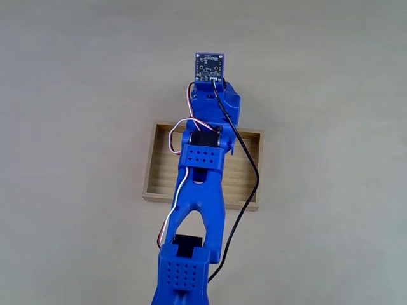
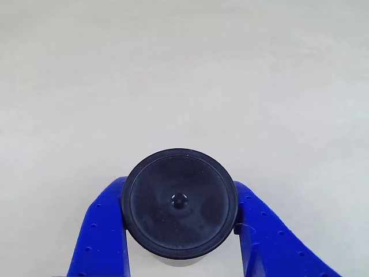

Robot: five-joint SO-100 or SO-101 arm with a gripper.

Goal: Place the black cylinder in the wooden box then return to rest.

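Other view, left to right: blue two-finger gripper [image 2: 180, 231] has a finger [image 2: 104, 231] on each flank of the small matte black cylinder [image 2: 180, 202], clamped on it, axis upright, bare table [image 2: 173, 69] beneath. Fixed view: shallow pale wooden box [image 1: 245, 178] lies under the arm, back toward the base; so retract, clear the low wall, open room all around.

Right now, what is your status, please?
Hand shut on black cylinder. Arm reaches over wooden box. Nothing in the way.
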